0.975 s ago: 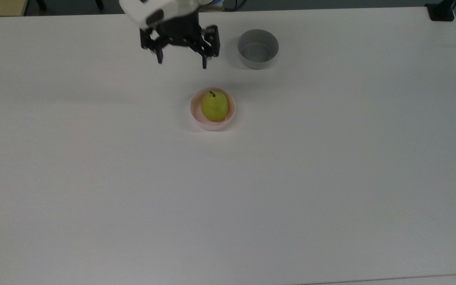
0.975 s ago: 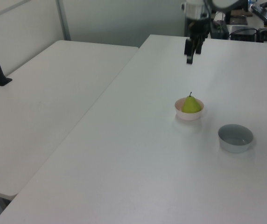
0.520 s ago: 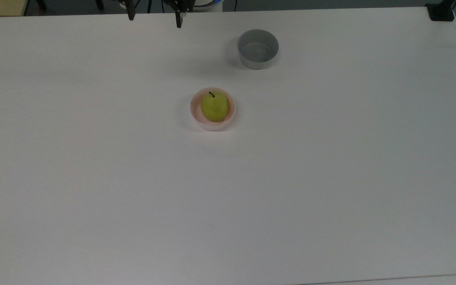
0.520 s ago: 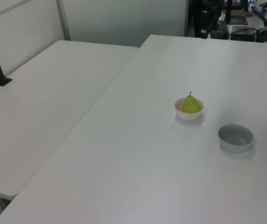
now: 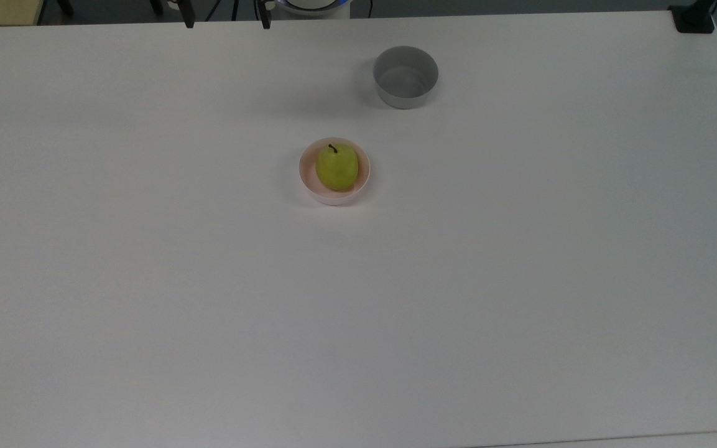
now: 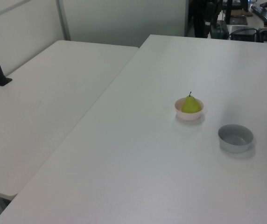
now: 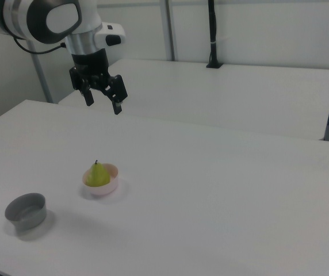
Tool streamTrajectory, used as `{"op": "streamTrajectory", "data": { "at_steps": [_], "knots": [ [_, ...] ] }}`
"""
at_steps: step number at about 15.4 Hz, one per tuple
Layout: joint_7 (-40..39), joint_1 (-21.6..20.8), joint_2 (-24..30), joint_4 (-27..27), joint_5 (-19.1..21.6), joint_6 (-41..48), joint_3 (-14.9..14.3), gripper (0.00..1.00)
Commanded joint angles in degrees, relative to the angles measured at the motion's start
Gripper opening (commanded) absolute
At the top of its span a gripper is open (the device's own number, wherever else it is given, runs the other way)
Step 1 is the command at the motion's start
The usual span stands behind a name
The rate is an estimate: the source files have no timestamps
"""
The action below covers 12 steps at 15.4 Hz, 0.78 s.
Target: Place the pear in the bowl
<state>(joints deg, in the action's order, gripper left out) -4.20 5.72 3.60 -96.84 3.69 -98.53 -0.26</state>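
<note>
Your pear [image 5: 337,167] sits upright inside the pink bowl [image 5: 308,186], stem up, resting against the bowl's inner wall and filling most of the opening. In the left view the pear [image 6: 191,105] rises well above the bowl [image 6: 188,115] rim, and the right view shows the same: the pear [image 7: 99,174] seated in the bowl [image 7: 110,187].

Taking the pink bowl as your landmark, the grey bowl [image 5: 405,76] stands apart from it on the white table [image 5: 520,280], toward the top view's upper right. In the left view the grey bowl [image 6: 235,137] lies to the pink bowl's lower right; in the right view the grey bowl [image 7: 25,211] lies to its lower left.

Your gripper [image 7: 102,99] hangs high above the table, well clear of the pink bowl and up and slightly to the right view's left of it. Its two dark fingers [image 7: 118,103] are spread wide apart, with nothing between them and nothing touching them. In the top view the gripper [image 5: 226,15] tips show at the upper edge, far beyond the pink bowl.

A second white table [image 6: 45,107] stands beside yours.
</note>
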Motion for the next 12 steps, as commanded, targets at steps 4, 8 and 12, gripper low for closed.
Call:
{"op": "streamTrajectory", "data": {
  "at_steps": [4, 8, 12],
  "knots": [
    [-0.4, -1.6, -0.2, 0.4, 0.9, 1.0, -0.3, 1.00],
    [-0.3, -1.9, -0.3, 0.4, 0.6, 1.0, -0.4, 1.00],
    [0.0, -1.9, -0.9, 0.4, 0.6, 0.9, -0.5, 1.00]
  ]
}}
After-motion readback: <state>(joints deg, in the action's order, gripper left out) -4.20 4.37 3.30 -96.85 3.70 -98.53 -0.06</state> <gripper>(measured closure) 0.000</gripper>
